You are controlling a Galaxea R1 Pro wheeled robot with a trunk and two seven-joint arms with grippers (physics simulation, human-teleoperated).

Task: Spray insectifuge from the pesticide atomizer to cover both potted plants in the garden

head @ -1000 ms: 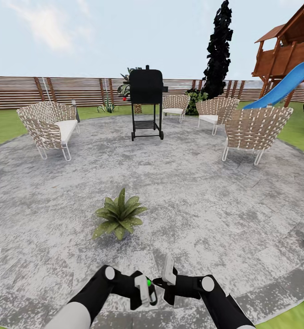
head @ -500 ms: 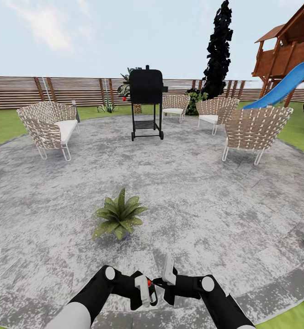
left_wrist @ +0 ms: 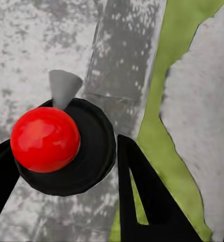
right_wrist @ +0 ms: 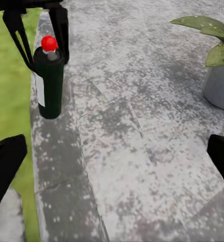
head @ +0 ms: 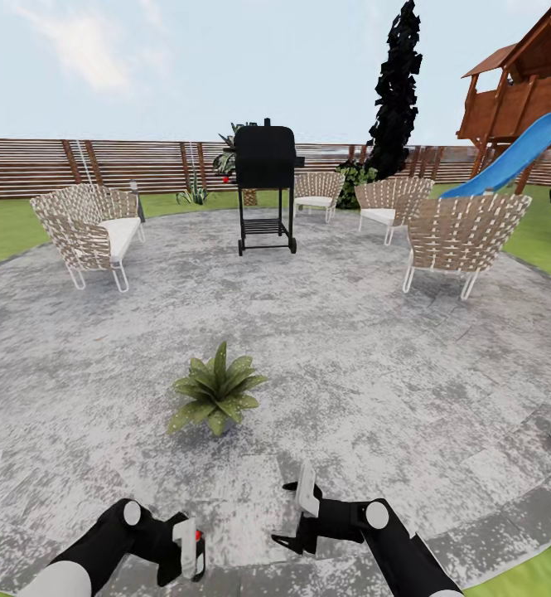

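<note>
since the earlier frame the left arm has swung out and down toward its own side, taking the atomizer (head: pixel 190 548) away from the right tool (head: pixel 296 514), which has kept its place. left tool (head: pixel 184 554) is clamped on the atomizer: the right wrist view shows its fingers (right_wrist: pixel 59 30) either side of the dark body (right_wrist: pixel 48 83), red top uppermost, so the bottle hangs upright over the patio's rim (head: pixel 507 531), near the grass. right tool stands wide, holding nothing. one plant (head: pixel 216 390) sits on the paving ahead, well apart from both tools. judgement: the separation frees the left arm to aim; the nozzle is not yet over the leaves, so a reach or approach is needed.
</note>
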